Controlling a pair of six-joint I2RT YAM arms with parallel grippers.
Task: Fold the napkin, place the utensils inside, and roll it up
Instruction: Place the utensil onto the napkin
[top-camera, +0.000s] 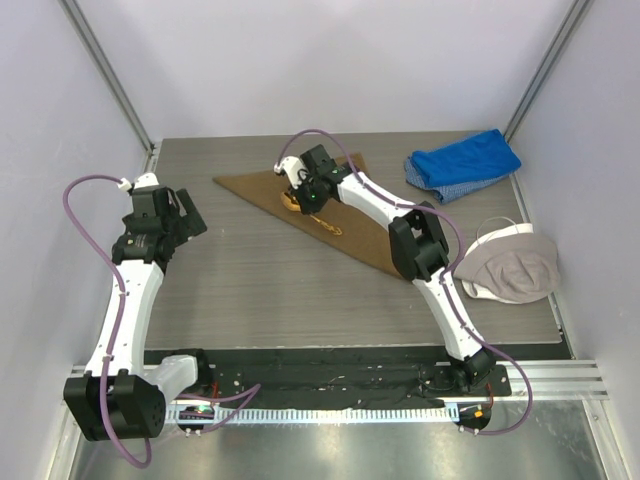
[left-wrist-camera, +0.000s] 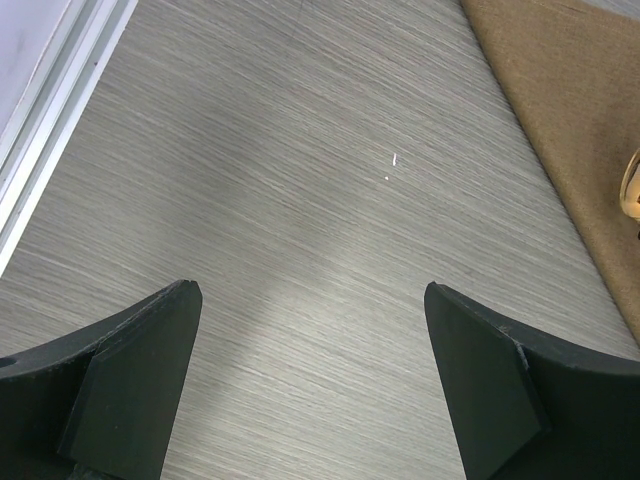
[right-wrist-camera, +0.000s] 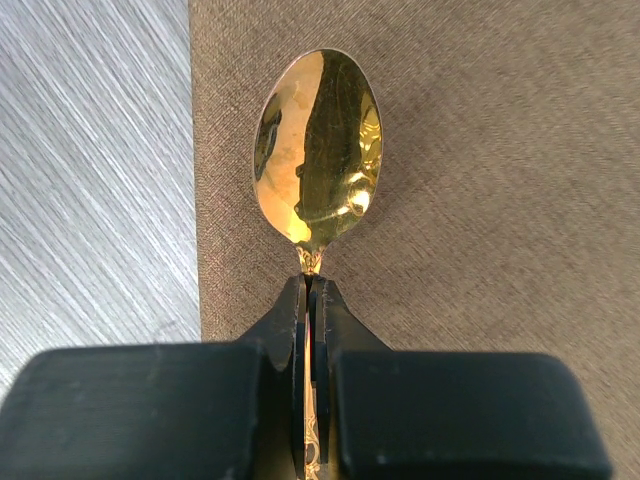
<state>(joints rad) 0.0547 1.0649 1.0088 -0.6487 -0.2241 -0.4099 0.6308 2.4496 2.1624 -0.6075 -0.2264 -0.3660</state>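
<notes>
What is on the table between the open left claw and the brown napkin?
Nothing: only bare grey table lies between the left gripper and the napkin, as the top view and the left wrist view show.

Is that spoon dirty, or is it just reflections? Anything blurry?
Right wrist view: reflections; the spoon mirrors dark and bright surroundings, plus one small glare spot. Left wrist view: table grain sharp, the left gripper fingers nearly featureless black.

1. Readable text, labels, brands, numbers or signs: none in any of the three views.
2. On the spoon (right-wrist-camera: 318, 150) pinched in the right gripper (right-wrist-camera: 308, 288): handle ornament only, no legible lettering.
</notes>
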